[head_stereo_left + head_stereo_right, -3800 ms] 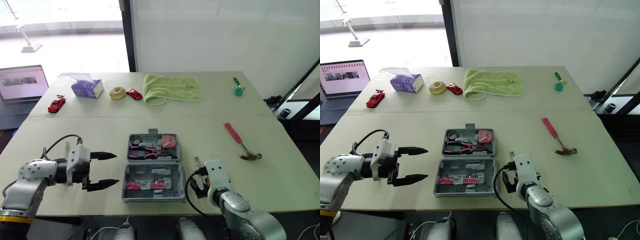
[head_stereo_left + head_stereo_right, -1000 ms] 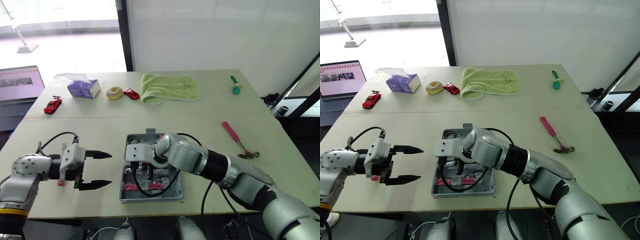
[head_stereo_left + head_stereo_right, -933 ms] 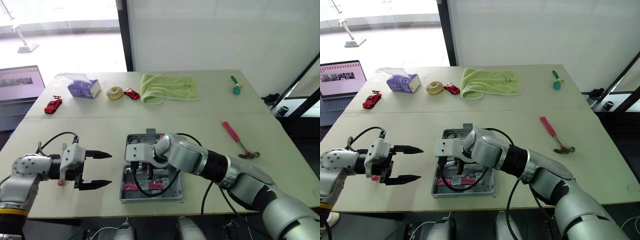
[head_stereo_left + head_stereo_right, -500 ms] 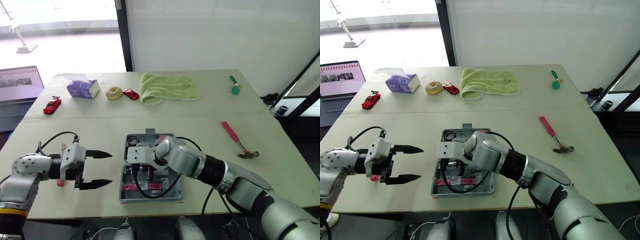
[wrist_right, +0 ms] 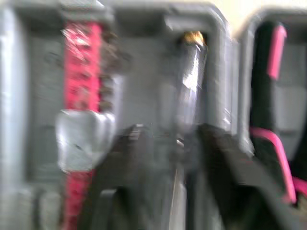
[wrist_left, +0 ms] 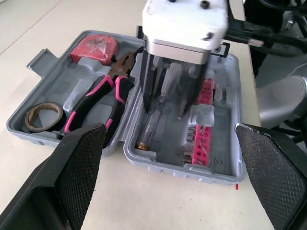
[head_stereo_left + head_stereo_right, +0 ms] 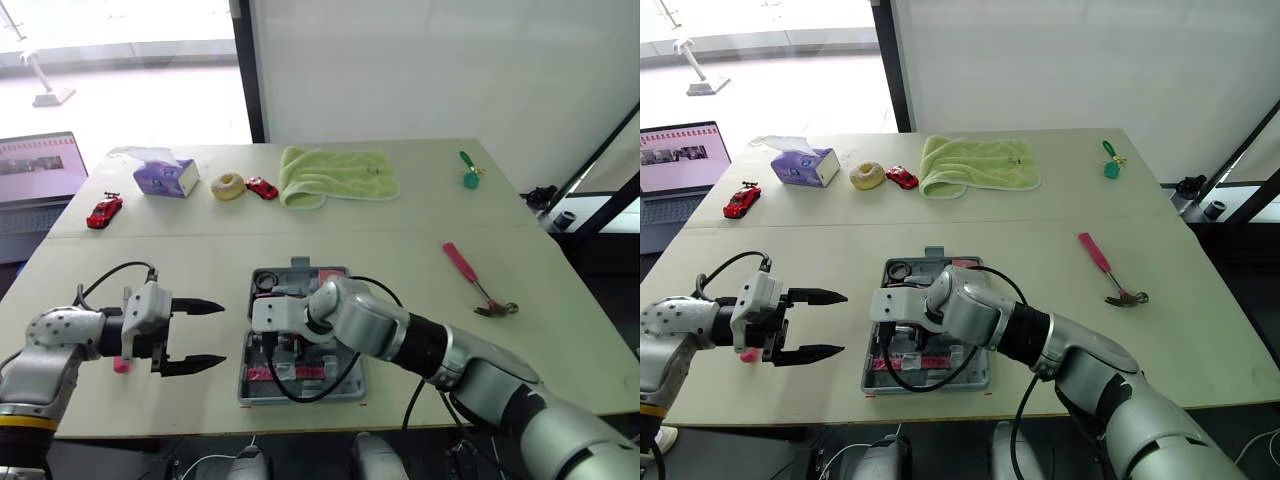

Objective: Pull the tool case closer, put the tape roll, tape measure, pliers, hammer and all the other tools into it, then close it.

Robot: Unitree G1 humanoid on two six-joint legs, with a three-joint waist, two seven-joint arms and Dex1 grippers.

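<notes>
The grey tool case (image 7: 300,397) lies open at the table's front centre. Its far half holds a tape roll (image 6: 43,116), a red tape measure (image 6: 94,48) and pink-handled pliers (image 6: 103,96). In the near half lie a clear-handled screwdriver (image 6: 152,130) and a red bit strip (image 6: 204,127). My right gripper (image 5: 172,129) reaches down into the near half, its fingers open on either side of the screwdriver. My left gripper (image 7: 218,332) hovers open just left of the case, holding nothing. The pink-handled hammer (image 7: 478,285) lies on the table to the right.
A small pink object (image 7: 121,366) lies under my left wrist. Along the back stand a tissue box (image 7: 158,177), a yellow ring (image 7: 229,186), two red toy cars (image 7: 264,187) (image 7: 101,212), a green towel (image 7: 336,176) and a green item (image 7: 468,175). A laptop (image 7: 40,170) sits far left.
My right arm has swung from the table's front edge across into the case's near half and settled over the screwdriver. The left gripper has stayed open, shifting only slightly.
</notes>
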